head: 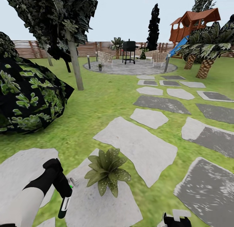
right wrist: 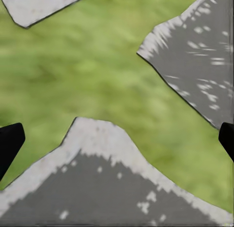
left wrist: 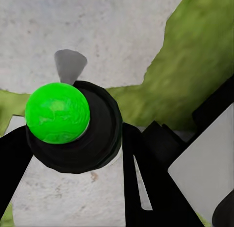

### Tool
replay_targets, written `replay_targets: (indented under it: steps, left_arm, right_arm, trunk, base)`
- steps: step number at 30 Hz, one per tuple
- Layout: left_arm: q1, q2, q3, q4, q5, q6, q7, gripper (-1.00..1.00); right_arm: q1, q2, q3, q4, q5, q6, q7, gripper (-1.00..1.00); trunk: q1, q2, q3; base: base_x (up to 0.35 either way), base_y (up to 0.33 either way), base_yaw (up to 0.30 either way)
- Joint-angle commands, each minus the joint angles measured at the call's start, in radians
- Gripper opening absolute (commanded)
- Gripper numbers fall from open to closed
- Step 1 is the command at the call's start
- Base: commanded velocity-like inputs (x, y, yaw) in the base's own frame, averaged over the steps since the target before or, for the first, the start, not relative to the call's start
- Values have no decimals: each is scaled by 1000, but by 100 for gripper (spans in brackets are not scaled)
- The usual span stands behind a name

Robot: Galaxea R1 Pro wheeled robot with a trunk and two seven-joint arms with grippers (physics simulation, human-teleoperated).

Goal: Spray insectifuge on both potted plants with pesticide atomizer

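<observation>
Head view, speckled pointed-leaf potted plant (head: 106, 171) on rough stone (head: 97, 201)

Pesticide atomizer (head: 65, 201): slim dark bottle, pale label with green marks, clamped in the left gripper (head: 66, 191), hanging roughly upright with a slight tilt. From the left wrist, atomizer (left wrist: 73, 127) reads as a round black body capped by a bright green ball, black fingers (left wrist: 146, 183) on either side. Near potted plant (head: 106, 171): rosette of pointed, pale-speckled green leaves, sitting on a grey stepping stone just beside the atomizer, pot hidden. Second potted plant (head: 100, 66): small, far off on the round paved patch, grey pot visible.
</observation>
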Motion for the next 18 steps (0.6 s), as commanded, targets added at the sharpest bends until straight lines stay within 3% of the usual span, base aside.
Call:
replay_targets:
  steps: [1,9,18]
  left_arm:
    - [0,-1,4,-1,-9,10,-8,-100]
    - [0,0,4,-1,-11,9,-7,-100]
    - [-1,1,4,-1,-12,9,-7,-100]
  right_arm:
    - [-1,0,-8,2,10,-3,-4,100]
    - [-1,0,-8,2,10,-3,-4,100]
    - [-1,1,-8,2,10,-2,-4,100]
  trunk:
    - [0,0,-1]
    - [0,0,-1]
    - [0,0,-1]
  base:
    - [-9,49,-265]
    - [-1,11,-265]
    - [0,274,-265]
